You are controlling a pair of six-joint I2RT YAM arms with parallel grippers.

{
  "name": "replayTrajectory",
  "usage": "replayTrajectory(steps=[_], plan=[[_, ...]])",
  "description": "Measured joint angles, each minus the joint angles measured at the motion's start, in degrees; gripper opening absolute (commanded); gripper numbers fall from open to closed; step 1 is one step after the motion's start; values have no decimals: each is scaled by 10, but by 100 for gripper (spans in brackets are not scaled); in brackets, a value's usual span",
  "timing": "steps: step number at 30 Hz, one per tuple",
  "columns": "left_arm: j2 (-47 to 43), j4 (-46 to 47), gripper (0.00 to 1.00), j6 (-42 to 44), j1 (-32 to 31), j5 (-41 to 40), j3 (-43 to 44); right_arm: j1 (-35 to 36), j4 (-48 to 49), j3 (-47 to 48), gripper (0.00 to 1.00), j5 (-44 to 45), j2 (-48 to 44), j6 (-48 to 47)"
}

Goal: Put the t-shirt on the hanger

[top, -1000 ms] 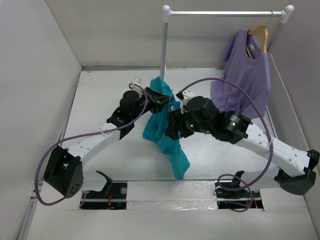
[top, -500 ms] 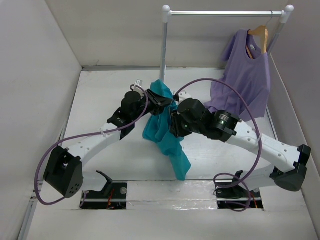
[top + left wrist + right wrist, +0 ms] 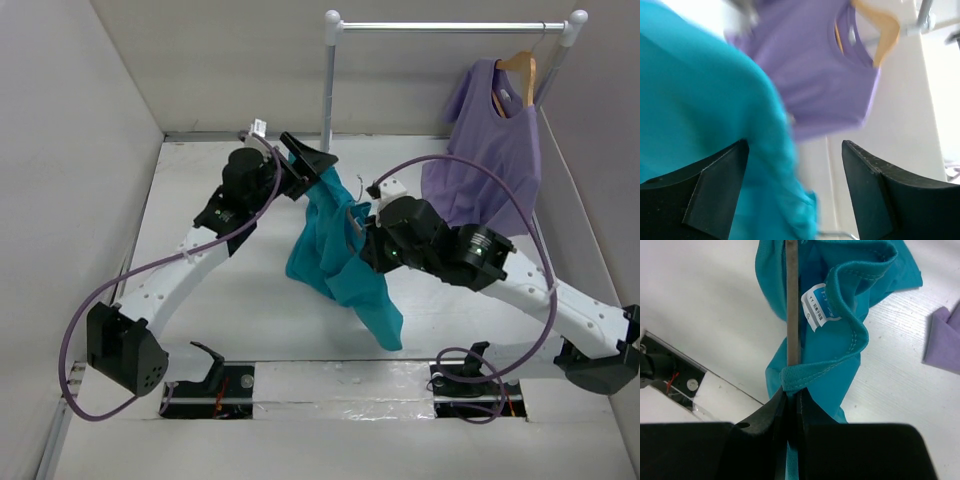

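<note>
The white table fills the floor of the walled cell, and a metal clothes rail stands at its far side. The teal t-shirt hangs bunched between the 2 arms, over the middle of the table, with its lower end trailing toward the near edge. A lilac short-sleeved top hangs at the right end of the rail on a light wooden hanger.

The left gripper sits at the upper end of the t-shirt. In the wrist view its jaws stand wide apart, and blurred teal cloth lies behind the left finger and in the left part of the gap.

The right gripper is pinched tight on the hanger, whose thin grey bar runs straight up out of the fingertips. The t-shirt's collar hem wraps around that bar just above the fingertips. A small white and blue label shows inside the collar, just beside the bar.
</note>
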Motion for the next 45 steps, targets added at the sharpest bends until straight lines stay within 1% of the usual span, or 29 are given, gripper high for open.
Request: replayTrajectory(steps=[6, 8, 14, 16, 19, 21, 25, 26, 28, 29, 30, 31, 32, 33, 39, 41, 45], plan=[[-1, -72, 82, 99, 39, -62, 74, -5, -1, 12, 0, -3, -27, -3], [-1, -87, 82, 125, 53, -75, 85, -8, -2, 13, 0, -7, -27, -4], [15, -96, 81, 165, 151, -45, 87, -12, -2, 19, 0, -30, -27, -5], [25, -92, 81, 173, 157, -36, 87, -12, -1, 20, 0, -39, -27, -5], [41, -84, 78, 177, 152, -20, 86, -14, -1, 20, 0, -52, -28, -4], [46, -69, 74, 173, 150, -5, 84, -15, 0, 20, 0, -62, -28, -4], [44, -2, 64, 149, 150, 24, 58, -19, 5, 20, 0, -79, -28, -3], [43, 16, 55, 141, 150, 29, 47, -20, 8, 20, 0, -82, -28, -3], [42, 40, 42, 125, 150, 35, 24, -20, 12, 20, 0, -88, -28, -2], [42, 50, 31, 118, 150, 36, 15, -22, 14, 20, 0, -91, -28, -1], [42, 56, 26, 112, 150, 37, 7, -24, 16, 20, 0, -95, -29, 1], [42, 60, 18, 110, 150, 37, 3, -26, 18, 20, 0, -99, -30, 1], [42, 62, 4, 104, 150, 37, 1, -29, 20, 19, 0, -102, -31, 3], [42, 63, 0, 99, 150, 36, 1, -32, 23, 17, 0, -107, -32, 3], [30, 62, 0, 103, 150, 1, 10, -56, 27, 16, 0, -137, -36, 3], [33, 50, 0, 116, 150, -19, 35, -57, 27, 15, 0, -148, -36, 3], [55, 36, 0, 141, 155, -47, 111, -57, 24, 10, 0, -170, -38, 3]])
